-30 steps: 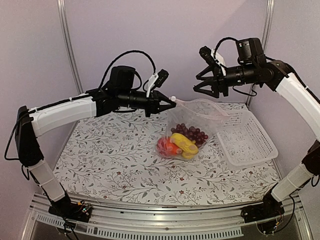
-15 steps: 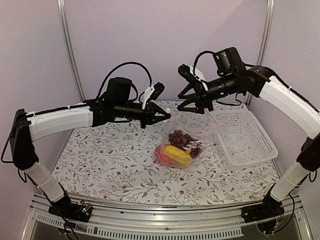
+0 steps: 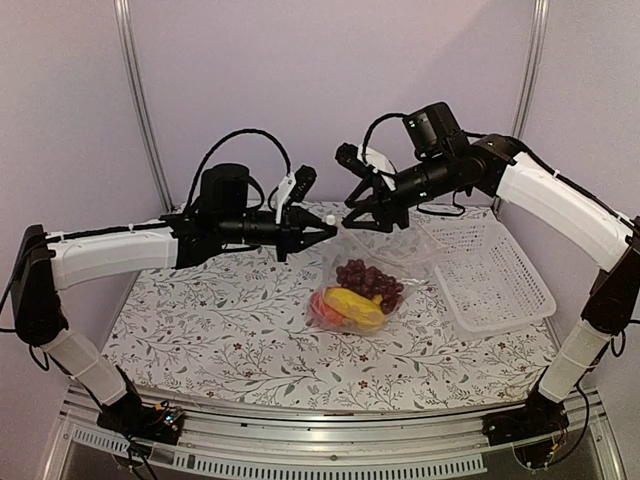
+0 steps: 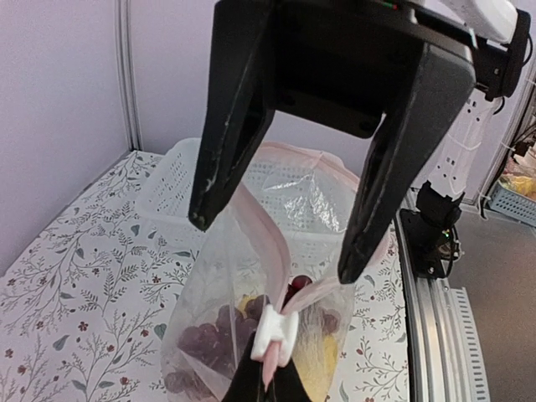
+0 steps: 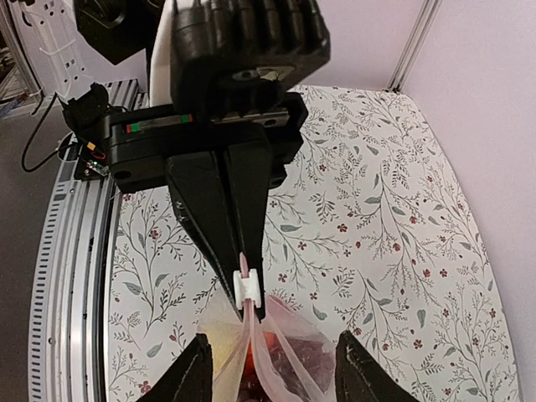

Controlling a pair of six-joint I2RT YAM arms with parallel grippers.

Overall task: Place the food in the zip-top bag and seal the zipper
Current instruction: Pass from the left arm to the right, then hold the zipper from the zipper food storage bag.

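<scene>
Zipper (image 4: 261, 251) clenched in left gripper (image 3: 326, 229), right gripper (image 4: 276, 248) released, jaws astride zip-top bag (image 4: 314, 197) mouth

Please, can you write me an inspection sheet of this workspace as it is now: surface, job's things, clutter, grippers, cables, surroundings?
Surface: flowered table cover, flat, no spill seen.
Job's things: zip-top bag, top held up, bottom on the table; grapes and banana inside; zipper not sealed, white slider at one end.
Clutter: white mesh basket beside the bag.
Grippers: left gripper shut on the bag's zipper end; right gripper open, straddling the mouth edge.
Cables: black cable looped above each wrist, clear of the bag.
Surroundings: lilac walls, metal posts.
</scene>
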